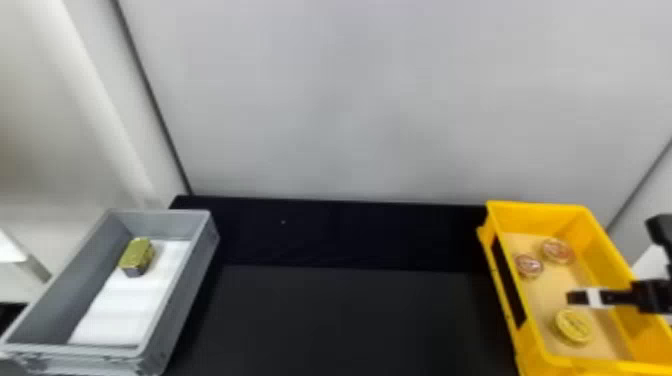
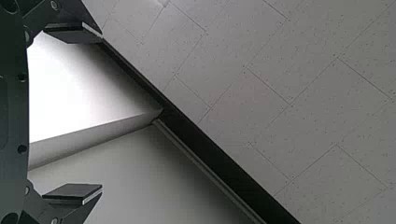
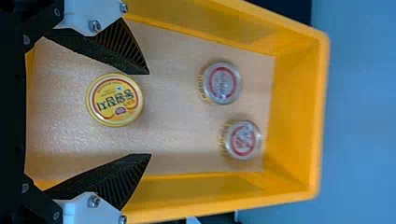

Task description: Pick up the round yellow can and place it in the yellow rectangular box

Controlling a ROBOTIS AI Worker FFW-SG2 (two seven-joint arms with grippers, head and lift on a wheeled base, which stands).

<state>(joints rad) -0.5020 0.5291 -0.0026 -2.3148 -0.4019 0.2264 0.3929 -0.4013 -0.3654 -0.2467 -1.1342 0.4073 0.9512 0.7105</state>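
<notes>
hangs over the yellow box (image 1: pixel 600 356) with the right gripper (image 1: pixel 577 298), fingers spread wide and gripping nothing. in the right wrist view, frames the round yellow can (image 3: pixel 114 100) between the fingers of the right gripper (image 3: pixel 149 114), set back from the tips and nearer to one finger than the other. lies flat with that can on the light floor of the box, printed lid up. past the tips, farther along the same floor, shows two smaller-looking cans with red rings, one (image 3: pixel 222 83) near the other (image 3: pixel 243 139). well apart from these fingers, across the black surface (image 1: pixel 350 320) to the left, has a grey box (image 1: pixel 186 305) with a gold-coloured block (image 1: pixel 136 255) on a white sheet (image 1: pixel 117 312). waits with the left gripper (image 2: pixel 101 112) by a wall (image 2: pixel 140 172) and tiled ceiling (image 2: pixel 289 93), fingers wide apart around nothing.
</notes>
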